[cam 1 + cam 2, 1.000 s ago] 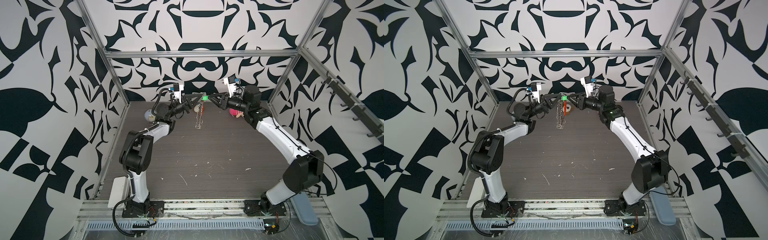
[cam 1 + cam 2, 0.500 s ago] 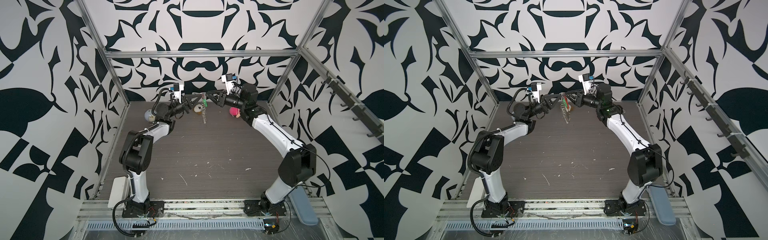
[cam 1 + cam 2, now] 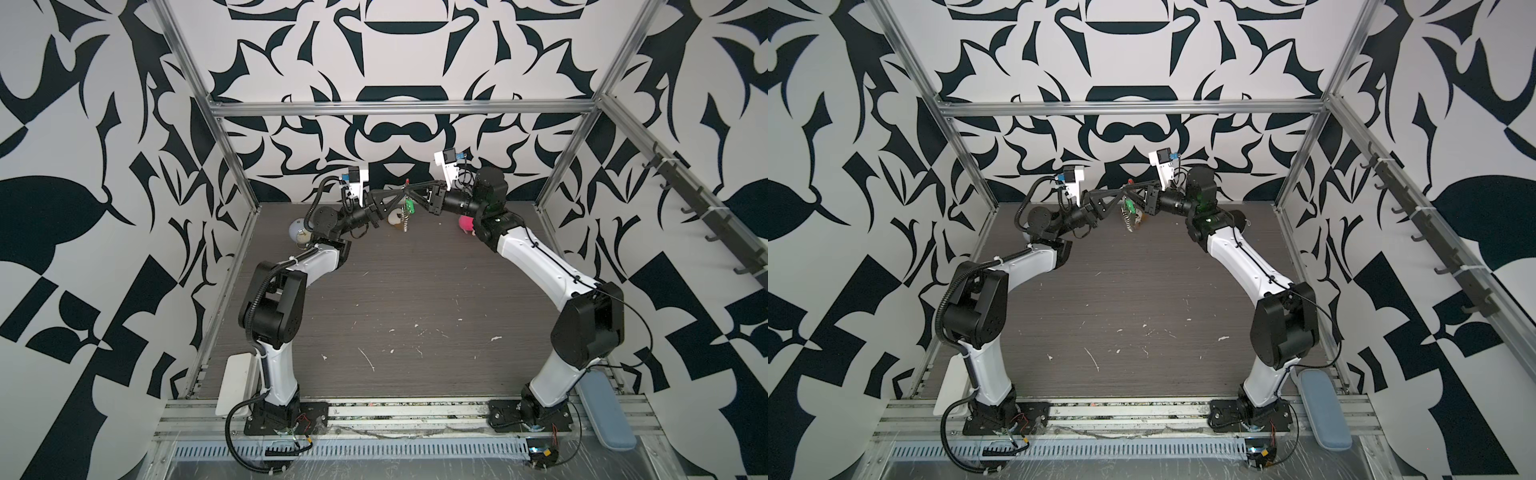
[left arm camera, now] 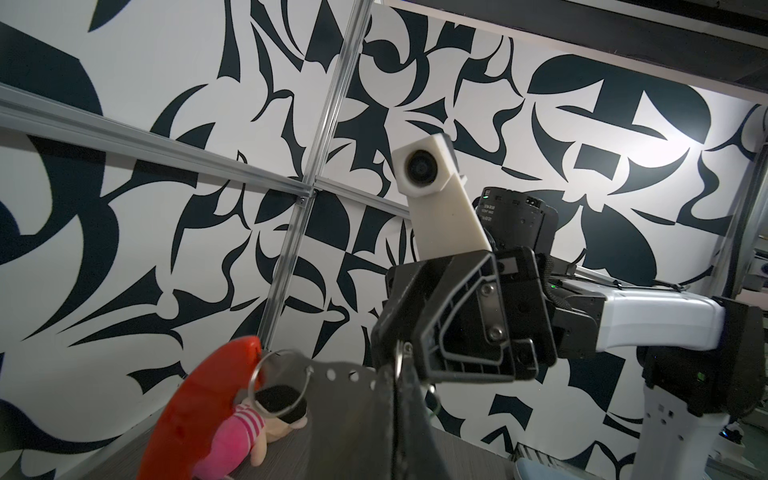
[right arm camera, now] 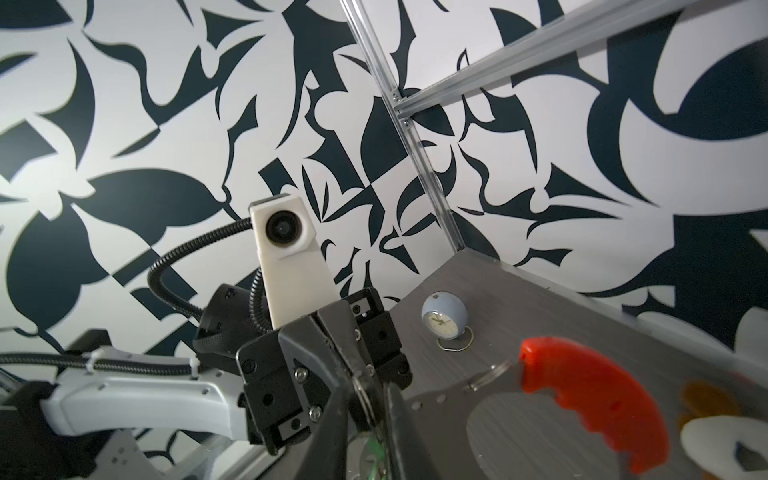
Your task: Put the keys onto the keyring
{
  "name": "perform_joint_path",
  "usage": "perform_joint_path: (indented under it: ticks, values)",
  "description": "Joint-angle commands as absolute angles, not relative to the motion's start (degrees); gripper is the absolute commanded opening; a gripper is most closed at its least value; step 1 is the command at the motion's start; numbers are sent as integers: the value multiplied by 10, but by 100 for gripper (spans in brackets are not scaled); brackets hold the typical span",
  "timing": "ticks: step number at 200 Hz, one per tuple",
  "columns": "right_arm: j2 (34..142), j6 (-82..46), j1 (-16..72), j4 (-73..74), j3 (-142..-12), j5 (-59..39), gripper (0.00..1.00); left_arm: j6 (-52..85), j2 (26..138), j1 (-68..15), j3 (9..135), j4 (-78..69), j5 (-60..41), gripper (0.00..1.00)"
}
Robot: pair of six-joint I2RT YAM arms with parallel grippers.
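The keyring (image 3: 405, 220) hangs in mid-air over the far middle of the counter (image 3: 395, 299). Its silver chain dangles from the point where the two end effectors meet, and its orange-red strip (image 4: 199, 407) sticks out beside them. The left end effector (image 3: 400, 193) is fully closed, pinching one of the keyring's metal rings. The right end effector (image 4: 397, 357) has narrowed over the last second. Its jaws now sit almost together on either side of a thin wire ring, though I cannot tell whether they truly clamp it.

A second ago the green key tag (image 3: 409, 204) sat up at the right tips and the chain hung straight. The right arm has since moved left toward the left end effector, which has stayed still. The tag now dangles just below the tips against the chain, which swings at a skew. This suggests the tag is hanging from a ring rather than being held by its body.

The back wall stands close behind. A pale blue globe clock (image 3: 297, 230) sits well off to the left, and a pink doll (image 3: 466, 224) lies under the right wrist. The near side of the counter offers open room
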State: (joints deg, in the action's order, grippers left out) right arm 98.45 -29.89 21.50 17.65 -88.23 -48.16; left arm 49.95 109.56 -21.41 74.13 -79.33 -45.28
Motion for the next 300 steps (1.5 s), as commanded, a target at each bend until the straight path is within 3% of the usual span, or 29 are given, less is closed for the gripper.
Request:
perform_joint_path:
  ticks: [1, 43, 65, 87, 104, 184, 300]
  values:
    - [978, -300, 218, 207, -907, -495, 12, 510, 1075, -215, 759, -825, -452, 0]
    - [977, -299, 218, 209, -908, -496, 0, 516, 1076, -215, 761, -826, -452, 0]
    - [977, -287, 218, 194, -919, -499, 0, 513, 1077, -215, 759, -825, -454, 0]
    - [976, -232, 218, 119, -946, -497, 0, 480, 1070, -212, 746, -826, -472, 20]
    - [976, -164, 218, 37, -973, -490, 0, 436, 1052, -198, 714, -815, -485, 25]
    - [1006, 80, 239, -227, -1083, -471, 0, 254, 986, -164, 721, -528, -607, 26]
    - [991, 100, 254, -212, -1064, -479, 0, 256, 1010, -156, 758, -476, -667, 26]
